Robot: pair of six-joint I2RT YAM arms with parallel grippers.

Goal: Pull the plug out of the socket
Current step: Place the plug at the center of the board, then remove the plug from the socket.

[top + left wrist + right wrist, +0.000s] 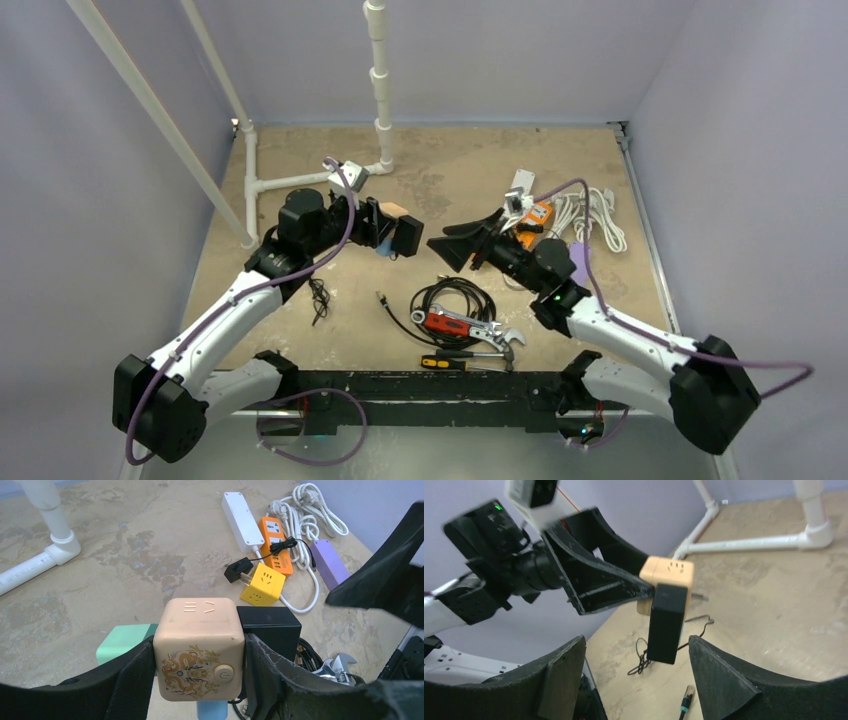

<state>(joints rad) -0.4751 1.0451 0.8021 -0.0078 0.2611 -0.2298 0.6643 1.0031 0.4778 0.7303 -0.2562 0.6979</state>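
The black plug [666, 622] looks rigid, smooth-sided and fairly light, best pinched across its broad flat faces. Its long axis hangs down beside the beige cube socket [199, 647], prongs pointing sideways into it. The left fingers [132, 672] clamp the socket above the counter [125, 555]; the right fingers [719, 675] gape open near the plug.

The left arm [225, 310] reaches out toward the middle, and the left gripper [383, 226] squeezes the cube socket [199, 647] from both sides. The right arm [625, 330] bends in to face it. The right gripper [462, 250] has its fingers spread wide and touches nothing.
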